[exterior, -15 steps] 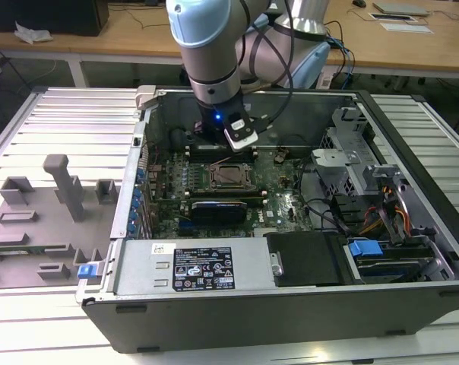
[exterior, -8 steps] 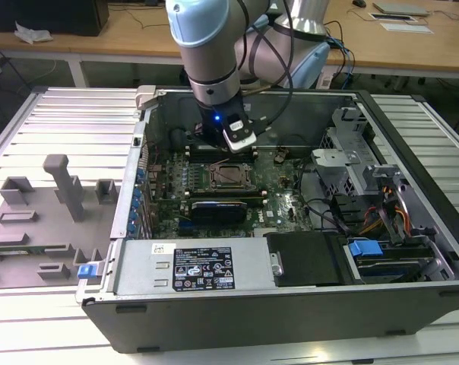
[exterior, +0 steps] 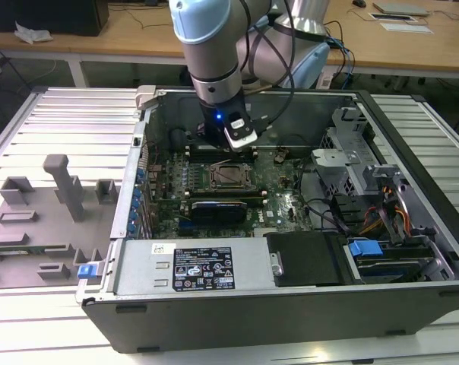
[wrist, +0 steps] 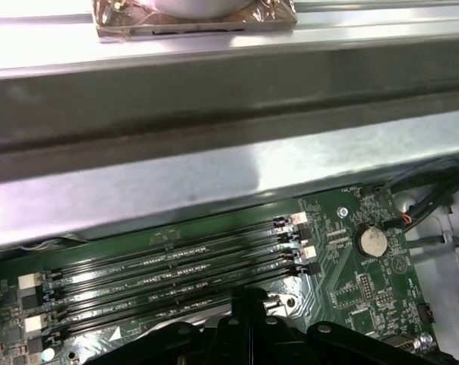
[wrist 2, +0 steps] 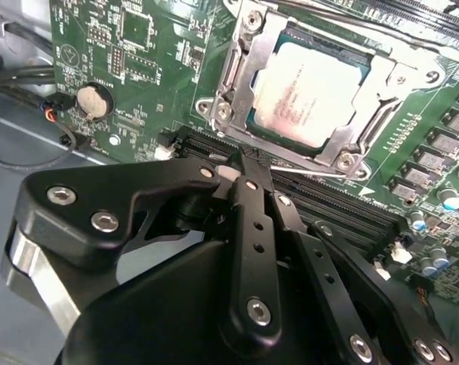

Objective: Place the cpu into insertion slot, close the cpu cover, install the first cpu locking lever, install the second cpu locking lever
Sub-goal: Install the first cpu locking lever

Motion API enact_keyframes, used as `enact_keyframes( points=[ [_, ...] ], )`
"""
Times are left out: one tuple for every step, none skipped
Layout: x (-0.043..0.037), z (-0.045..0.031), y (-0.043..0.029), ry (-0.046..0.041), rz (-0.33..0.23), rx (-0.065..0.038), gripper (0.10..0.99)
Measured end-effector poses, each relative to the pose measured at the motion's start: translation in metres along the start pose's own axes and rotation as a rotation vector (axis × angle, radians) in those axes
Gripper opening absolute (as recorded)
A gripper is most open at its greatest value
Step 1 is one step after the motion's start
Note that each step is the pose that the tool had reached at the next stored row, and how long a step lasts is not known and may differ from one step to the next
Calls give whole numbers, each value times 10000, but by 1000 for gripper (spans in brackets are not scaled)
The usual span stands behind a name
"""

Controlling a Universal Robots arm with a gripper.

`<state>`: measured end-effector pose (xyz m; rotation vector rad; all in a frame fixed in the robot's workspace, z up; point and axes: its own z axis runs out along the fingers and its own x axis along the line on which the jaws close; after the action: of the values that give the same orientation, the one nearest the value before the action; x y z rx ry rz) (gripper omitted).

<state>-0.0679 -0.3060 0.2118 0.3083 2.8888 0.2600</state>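
Chip seated, cover down
The closed gripper hung just beside them; whether the levers were latched was unclear.

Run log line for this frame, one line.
cpu: seated | cpu cover: down around cpu | gripper: shut, tip at lever wire beside cover | lever latch: cannot tell

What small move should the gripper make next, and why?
Probably press the thin locking lever down: the cpu already sits under the closed cpu cover, and the shut gripper hovers right beside that lever.
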Motion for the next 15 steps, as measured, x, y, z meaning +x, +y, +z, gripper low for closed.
enact_keyframes(
  points=[
    [-1, 3, 4, -11, 12, 35, 106],
    [-1, 9, 18, -38, 45, 124, 106],
    [3, 12, 36, -48, 62, 160, 106],
    [8, 17, 57, -58, 95, 186, 106],
    [11, 19, 68, -64, 120, 195, 106],
    [13, 21, 76, -70, 152, 203, 106],
    [15, 24, 86, -84, 219, 215, 106],
    [17, 25, 89, -94, 267, 224, 106],
    [18, 27, 93, -105, 324, 237, 106],
    [19, 30, 98, -119, 395, 252, 106],
    [21, 33, 102, -130, 450, 263, 106],
    [22, 35, 107, -141, 506, 276, 106],
    [24, 38, 112, -153, 563, 288, 106],
    [26, 40, 117, -162, 611, 298, 106],
    [27, 43, 122, -172, 662, 309, 106]
  ],
)
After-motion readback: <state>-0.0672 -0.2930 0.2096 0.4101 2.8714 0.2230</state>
